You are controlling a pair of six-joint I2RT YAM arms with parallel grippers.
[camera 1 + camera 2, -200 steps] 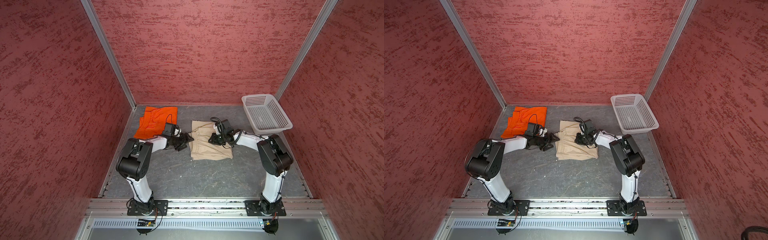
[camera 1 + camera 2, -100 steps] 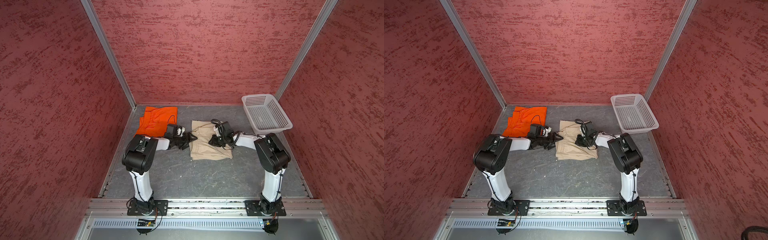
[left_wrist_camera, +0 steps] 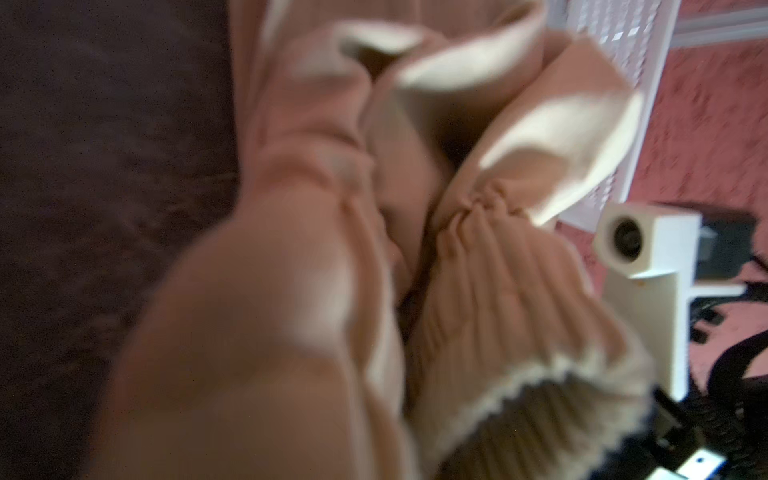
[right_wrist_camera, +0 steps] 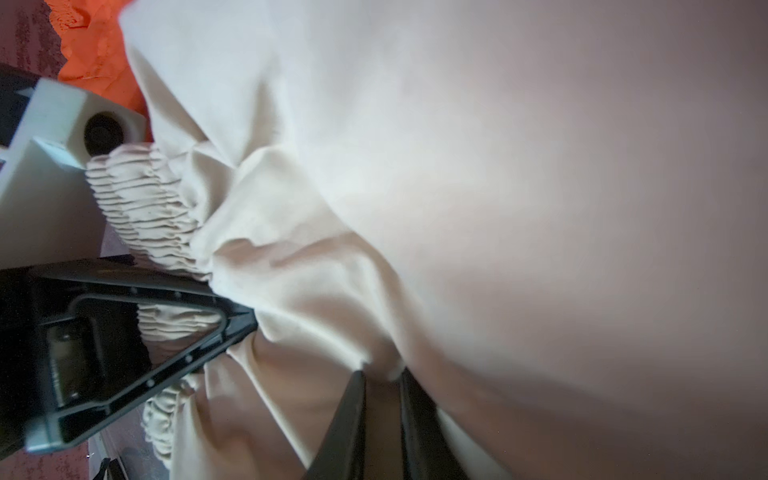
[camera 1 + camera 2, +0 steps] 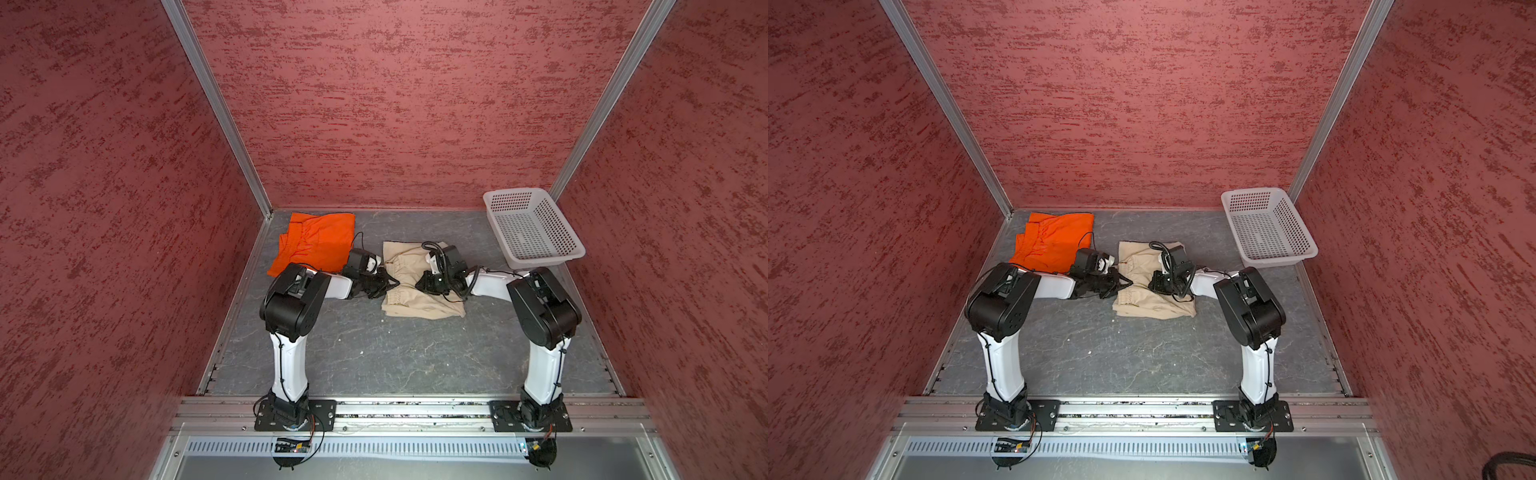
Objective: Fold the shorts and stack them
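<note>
Beige shorts [image 5: 419, 305] lie mid-frame on the table [image 5: 374, 353], between both arms. The left end effector [image 5: 384, 284] is clamped on the left end of their waistband. The right end effector [image 5: 423, 284] pinches cloth just right of that. Orange shorts [image 5: 316, 243] lie upper left.

basket [image 5: 544, 260]: white, perforated, far right corner | tabletop [image 5: 374, 353]: grey | walls [image 5: 395, 104]: red

Orange shorts [image 5: 316, 241], beige shorts [image 5: 415, 307], white perforated basket [image 5: 544, 259], grey table [image 5: 374, 353], mottled red walls [image 5: 395, 104]

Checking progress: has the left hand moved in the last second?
Yes. The left hand moved right, away from the orange shorts, onto the beige shorts.
</note>
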